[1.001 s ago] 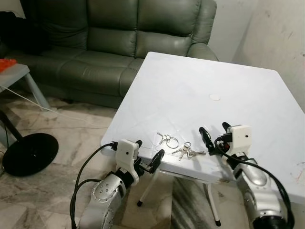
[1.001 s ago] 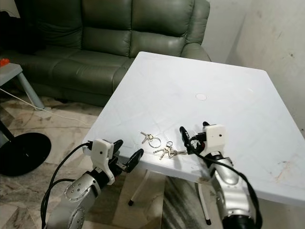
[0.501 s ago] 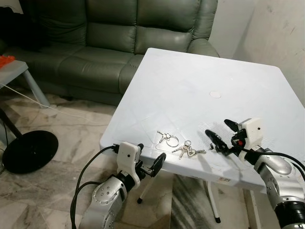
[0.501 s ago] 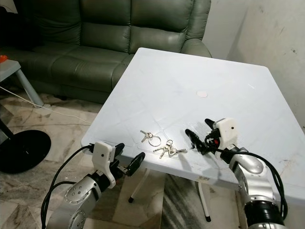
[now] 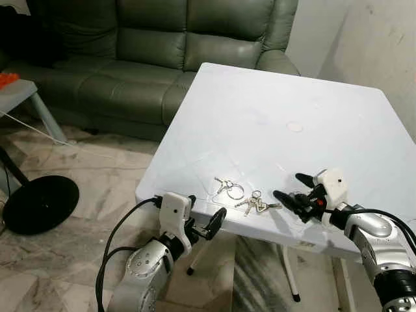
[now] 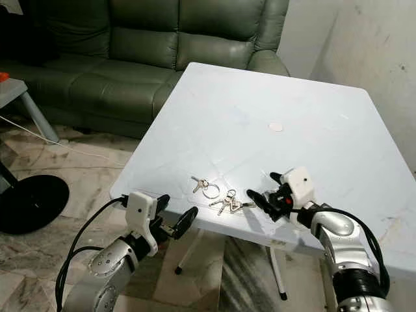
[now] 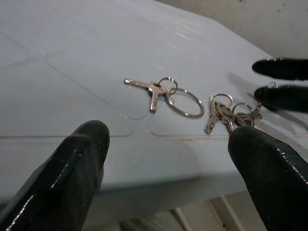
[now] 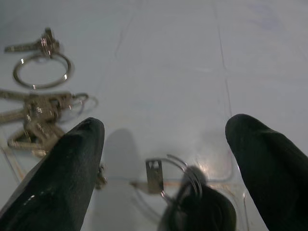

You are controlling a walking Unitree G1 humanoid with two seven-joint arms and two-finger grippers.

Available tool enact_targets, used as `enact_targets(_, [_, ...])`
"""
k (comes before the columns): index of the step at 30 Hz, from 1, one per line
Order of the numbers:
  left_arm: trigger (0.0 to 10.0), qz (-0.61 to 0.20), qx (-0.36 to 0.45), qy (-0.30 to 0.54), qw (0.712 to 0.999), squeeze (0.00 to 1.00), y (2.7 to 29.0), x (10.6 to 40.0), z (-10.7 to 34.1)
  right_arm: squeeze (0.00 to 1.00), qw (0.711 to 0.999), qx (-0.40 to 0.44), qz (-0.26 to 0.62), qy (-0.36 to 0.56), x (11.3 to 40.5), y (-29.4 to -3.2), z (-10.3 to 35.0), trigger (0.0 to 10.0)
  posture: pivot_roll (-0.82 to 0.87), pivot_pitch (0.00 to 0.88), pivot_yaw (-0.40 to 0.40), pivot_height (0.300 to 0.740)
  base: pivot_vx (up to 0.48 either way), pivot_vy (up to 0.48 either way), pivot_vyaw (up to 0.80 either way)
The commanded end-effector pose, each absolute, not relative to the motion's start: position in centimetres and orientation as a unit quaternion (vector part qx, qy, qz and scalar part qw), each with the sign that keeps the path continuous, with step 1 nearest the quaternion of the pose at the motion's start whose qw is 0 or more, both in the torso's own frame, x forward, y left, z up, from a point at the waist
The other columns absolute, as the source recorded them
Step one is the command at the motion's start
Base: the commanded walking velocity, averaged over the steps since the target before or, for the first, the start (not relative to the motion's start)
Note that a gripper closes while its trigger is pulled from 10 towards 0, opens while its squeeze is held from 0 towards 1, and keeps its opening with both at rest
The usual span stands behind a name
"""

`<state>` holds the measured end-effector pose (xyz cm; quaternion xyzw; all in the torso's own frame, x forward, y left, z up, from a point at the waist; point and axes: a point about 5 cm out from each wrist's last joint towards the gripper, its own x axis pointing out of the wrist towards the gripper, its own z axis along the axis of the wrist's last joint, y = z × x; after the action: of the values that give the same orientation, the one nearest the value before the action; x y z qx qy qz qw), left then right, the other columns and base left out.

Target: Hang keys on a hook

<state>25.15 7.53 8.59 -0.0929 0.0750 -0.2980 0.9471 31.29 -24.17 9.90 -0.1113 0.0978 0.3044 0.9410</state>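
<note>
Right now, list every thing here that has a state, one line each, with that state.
Key set with large ring: lying flat on the white table, untouched.
Key bunch: lying flat beside it, not gripped.
Right tool: open, low over the table right of the key bunch.
Left tool: open, at the table's near edge, holding nothing.

A home living room: a dark green leather sofa (image 5: 162, 58) stands at 11 o'clock against the wall, beside a white plastic table (image 5: 312, 97) at 12. The floor (image 5: 97, 169) is marble-patterned tile, with a round black stand base (image 5: 39, 205) at 9 o'clock.
</note>
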Motion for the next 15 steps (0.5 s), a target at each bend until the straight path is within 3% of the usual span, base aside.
enact_targets(1, [10.0,-0.297,-0.095,0.072,0.948,0.0,7.4,25.0,8.9,0.0,0.938,-0.126,0.308,0.096,31.5,-24.7,10.5,10.0,0.0,0.087,-0.07,0.74,0.0,0.0,0.0])
enact_targets(8, [10.0,-0.315,-0.09,0.072,0.942,0.0,6.7,24.7,9.1,0.0,0.936,-0.136,0.306,0.105,31.9,-25.7,10.9,10.0,0.0,0.09,-0.069,0.74,0.0,0.0,0.0])
enact_targets(9, [10.0,-0.319,-0.089,0.072,0.941,0.0,6.5,24.6,9.1,0.0,0.937,-0.135,0.306,0.106,32.0,-25.8,11.0,8.3,-0.01,0.09,-0.065,0.74,0.0,0.0,0.0])
enact_targets(10, [10.0,-0.319,-0.089,0.072,0.941,0.0,6.5,24.6,9.1,0.0,0.937,-0.135,0.306,0.106,32.0,-25.8,11.0,8.3,-0.01,0.09,-0.065,0.74,0.0,0.0,0.0])
enact_targets(11, [10.0,-0.321,-0.088,0.072,0.94,0.0,6.4,24.5,9.2,0.0,0.937,-0.133,0.304,0.107,32.0,-26.0,11.0,10.0,-0.01,0.09,-0.065,0.74,0.0,0.0,0.0])
enact_targets(15, [10.0,-0.325,-0.088,0.073,0.939,0.0,6.3,24.5,9.2,0.0,0.936,-0.127,0.308,0.112,32.0,-26.2,11.0,9.6,-0.01,0.09,-0.059,0.74,0.0,0.0,0.0])
